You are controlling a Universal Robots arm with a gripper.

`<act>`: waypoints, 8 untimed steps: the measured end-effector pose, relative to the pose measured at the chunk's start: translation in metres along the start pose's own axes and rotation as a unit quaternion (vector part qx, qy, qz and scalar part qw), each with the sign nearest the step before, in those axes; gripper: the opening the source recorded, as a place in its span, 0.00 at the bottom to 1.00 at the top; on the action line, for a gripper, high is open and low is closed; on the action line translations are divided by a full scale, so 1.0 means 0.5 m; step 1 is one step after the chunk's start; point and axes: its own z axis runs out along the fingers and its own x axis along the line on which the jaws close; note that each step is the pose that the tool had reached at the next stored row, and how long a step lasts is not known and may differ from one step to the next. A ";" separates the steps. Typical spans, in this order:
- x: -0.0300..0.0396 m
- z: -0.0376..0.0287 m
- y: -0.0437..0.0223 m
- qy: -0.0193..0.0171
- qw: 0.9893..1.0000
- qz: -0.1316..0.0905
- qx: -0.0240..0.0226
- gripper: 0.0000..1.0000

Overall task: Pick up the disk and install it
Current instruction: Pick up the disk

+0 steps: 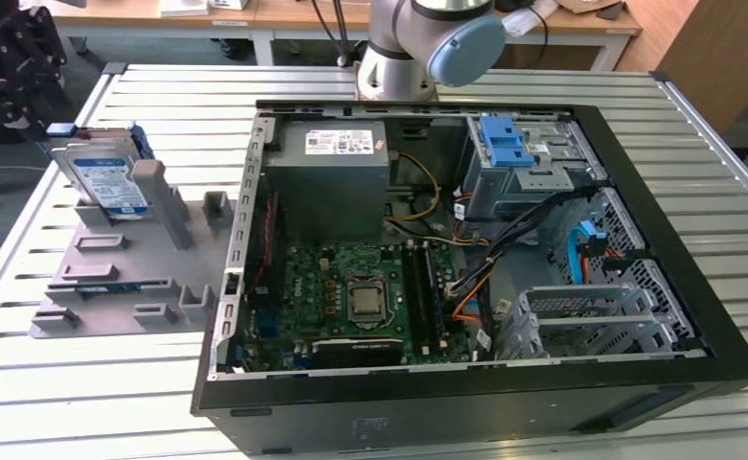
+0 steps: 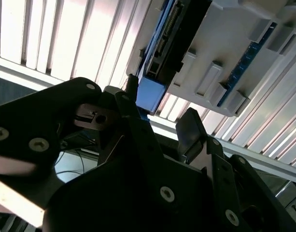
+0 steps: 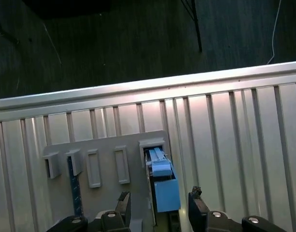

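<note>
**Scene at the pick-up station.** A slatted metal table point(image 1: 348, 86) carries an open computer case point(image 1: 476, 388). Beside the case, along the table's edge on the exterior view's left, sits a grey holder point(image 1: 118, 278). The disk point(image 1: 108, 177) stands on edge in the holder slot nearest the table's far corner, with its printed label showing. It has not been lifted.

In the first wrist view the gripper point(image 3: 159, 194) hangs over the disk's blue end. Its jaws are parted, with one on either side of that end. Whether either jaw touches the disk cannot be settled from these angles; a small gap on both sides seems likely.

**Hazards, as judged from this position.**
- The jaws may close on the blue plastic edge rather than the metal body. That would give a weak hold, and the disk could slip or twist.
- A pull that is not in line with the slot could bind the disk. The holder might then rise with it, because nothing visible fixes the holder to the table.
- The case rim and the loose cables point(image 1: 527, 240) inside the case stand in the way of any low or tilted carry.
</note>
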 end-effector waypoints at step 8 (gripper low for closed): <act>-0.002 0.019 0.005 0.000 1.000 -0.027 -0.001 0.59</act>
